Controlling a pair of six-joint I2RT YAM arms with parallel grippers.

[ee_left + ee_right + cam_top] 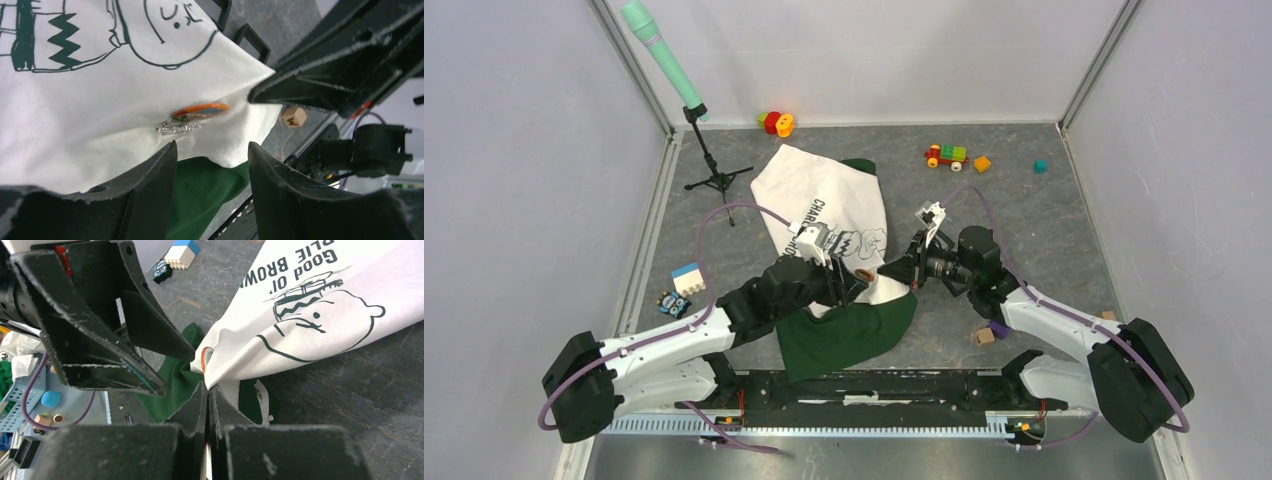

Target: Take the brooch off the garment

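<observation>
Beside the round orange brooch (pixel 200 111), right hand (pixel 207 388) pinches white garment (pixel 325 315); left hand (pixel 212 147) gapes empty.

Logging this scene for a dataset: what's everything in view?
garment: one, white and dark green, centre
brooch: one, orange, on garment near pinched fold
tube on tripod: one, mint on black, far left
round toy: one, red and yellow, far edge
toy car: one, multicoloured, far right
small block: one, orange, beside car
teal cube: one, teal, far right
stud block: one, blue-white, left of garment
wooden cube: one, tan, near side, right
left hand: one, black, open, facing brooch
right hand: one, black, shut on garment
</observation>
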